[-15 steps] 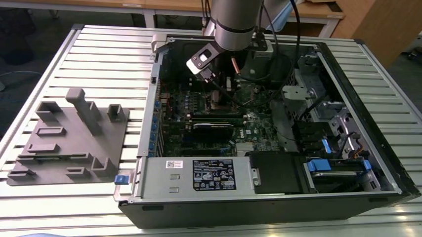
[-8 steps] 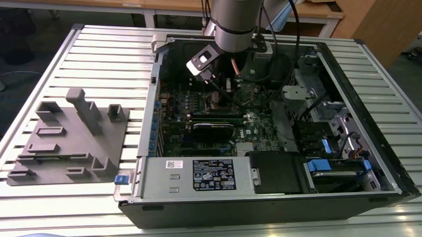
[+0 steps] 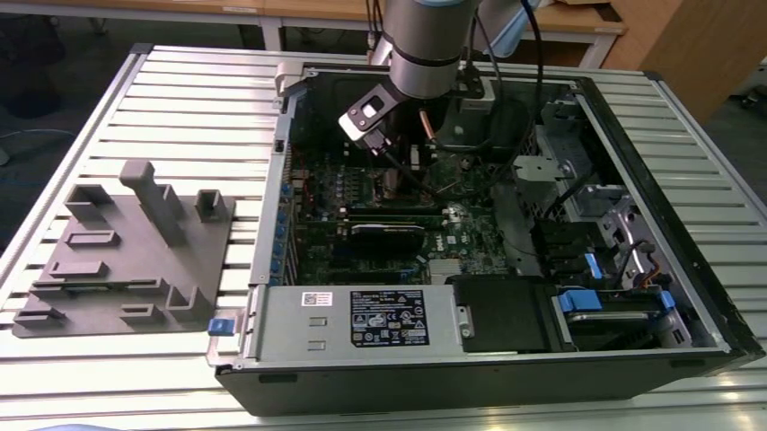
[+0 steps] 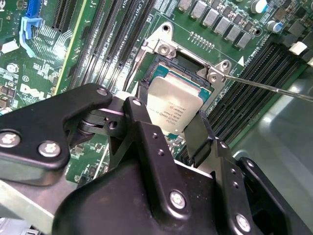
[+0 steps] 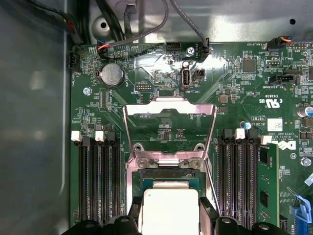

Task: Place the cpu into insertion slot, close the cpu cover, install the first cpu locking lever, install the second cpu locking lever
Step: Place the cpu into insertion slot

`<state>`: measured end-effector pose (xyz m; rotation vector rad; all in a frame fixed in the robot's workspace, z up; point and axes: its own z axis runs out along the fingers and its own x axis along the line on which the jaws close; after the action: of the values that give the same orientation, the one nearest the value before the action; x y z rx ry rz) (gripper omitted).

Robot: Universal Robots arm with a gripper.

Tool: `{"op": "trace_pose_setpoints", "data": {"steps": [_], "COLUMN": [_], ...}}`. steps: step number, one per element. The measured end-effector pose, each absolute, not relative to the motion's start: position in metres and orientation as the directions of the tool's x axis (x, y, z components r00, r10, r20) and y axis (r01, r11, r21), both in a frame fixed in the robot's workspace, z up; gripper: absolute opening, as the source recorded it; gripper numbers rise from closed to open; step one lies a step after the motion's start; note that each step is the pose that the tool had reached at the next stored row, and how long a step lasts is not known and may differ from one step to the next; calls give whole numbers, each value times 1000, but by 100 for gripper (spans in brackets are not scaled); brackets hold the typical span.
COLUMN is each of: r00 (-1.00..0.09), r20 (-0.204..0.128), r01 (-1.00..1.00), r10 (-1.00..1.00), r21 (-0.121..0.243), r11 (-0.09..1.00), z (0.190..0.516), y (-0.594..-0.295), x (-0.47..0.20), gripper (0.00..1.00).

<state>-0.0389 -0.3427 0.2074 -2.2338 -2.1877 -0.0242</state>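
Observation:
My gripper (image 4: 171, 110) is shut on the cpu (image 4: 176, 100), a flat square chip with a silvery top, its black fingers (image 4: 139, 110) pressing two opposite edges. The chip hangs right over the insertion slot (image 4: 177, 61), whose dark centre and metal rim show beyond it; I cannot tell whether they touch. In the first wrist view the cpu (image 5: 168, 213) sits at the slot (image 5: 168, 177), and the cpu cover (image 5: 129, 132) stands swung up and open behind it. A thin locking lever (image 4: 269, 87) sticks out beside the slot. In the exterior view the arm (image 3: 419, 54) reaches down into the computer case.
Long black memory slots (image 5: 98, 181) flank the slot on both sides, with one green module (image 5: 266, 186) fitted. The open case (image 3: 276, 206) lies on a slatted table. A grey fixture (image 3: 120, 251) stands at the exterior view's left. Cables (image 5: 122, 19) run along the case wall.

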Motion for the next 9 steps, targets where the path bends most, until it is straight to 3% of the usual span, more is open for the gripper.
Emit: {"op": "trace_pose_setpoints", "data": {"steps": [9], "r00": [21], "r20": [21], "r01": [1000], "r10": [1000], "r21": [0], "r11": [-21], "z": [205], "y": [-343], "x": [-39], "gripper": [54]}}
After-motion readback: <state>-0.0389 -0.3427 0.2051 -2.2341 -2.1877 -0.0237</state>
